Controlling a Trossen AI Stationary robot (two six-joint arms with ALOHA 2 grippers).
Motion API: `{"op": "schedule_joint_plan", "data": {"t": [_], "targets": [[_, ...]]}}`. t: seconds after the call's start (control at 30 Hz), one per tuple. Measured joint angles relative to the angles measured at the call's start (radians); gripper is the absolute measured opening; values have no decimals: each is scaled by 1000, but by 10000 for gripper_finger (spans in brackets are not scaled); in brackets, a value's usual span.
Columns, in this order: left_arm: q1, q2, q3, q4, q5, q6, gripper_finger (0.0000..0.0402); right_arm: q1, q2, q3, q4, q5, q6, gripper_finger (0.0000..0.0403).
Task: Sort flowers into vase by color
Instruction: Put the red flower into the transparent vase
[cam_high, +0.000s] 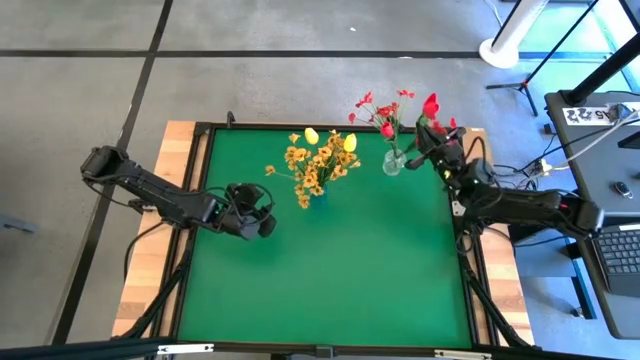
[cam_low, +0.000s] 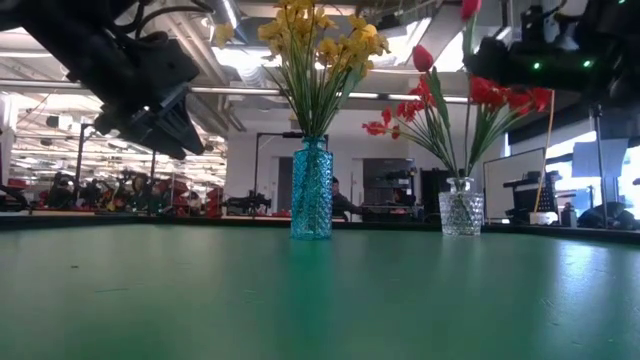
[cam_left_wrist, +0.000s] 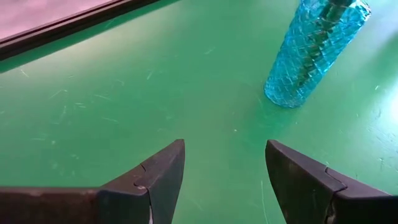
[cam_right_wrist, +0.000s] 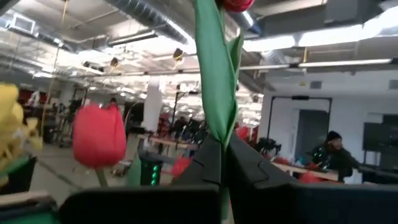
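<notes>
Red tulip (cam_right_wrist: 214, 81) stands upright, bloom upward, stem clenched in the right tool (cam_right_wrist: 221, 162); left tool (cam_left_wrist: 224, 180) spread, empty.

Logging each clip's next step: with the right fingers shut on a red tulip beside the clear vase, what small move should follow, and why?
Probably lower the red tulip into the clear vase: the right gripper clamps its stem there, and the other red flowers already stand inside.
</notes>
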Motion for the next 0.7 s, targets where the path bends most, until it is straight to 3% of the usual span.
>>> {"op": "schedule_joint_plan", "data": {"t": [0.23,0.7], "targets": [[11,0,0,0,0,1,218,-102,83,0,-45,-114,118,2],[11,0,0,0,0,33,218,-103,160,0,-104,-112,237,45]]}}
